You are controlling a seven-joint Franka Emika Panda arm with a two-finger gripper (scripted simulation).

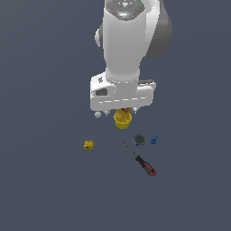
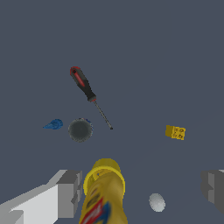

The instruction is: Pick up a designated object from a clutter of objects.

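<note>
Hovering: gripper [image 2: 140, 192] above the mustard bottle [image 2: 103, 192], fingers spread, nothing held.
Screwdriver [image 1: 140, 160]: flat on floor, untouched, just beside the dark disc [image 1: 139, 140].
Nearby: blue piece [image 1: 153, 140], yellow block [image 1: 89, 145], white ball [image 2: 156, 202].

The dark floor [image 1: 45, 189] carries screwdriver [image 1: 140, 160], bottle [image 1: 122, 119], block [image 1: 89, 145], disc [image 1: 139, 140].

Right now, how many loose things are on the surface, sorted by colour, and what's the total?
Yellow: 2, the mustard bottle and the small block
Black and red: 1, the screwdriver
Dark grey: 1, the round disc
Blue: 1, the small piece
White: 1, the ball
Total: 6
</note>
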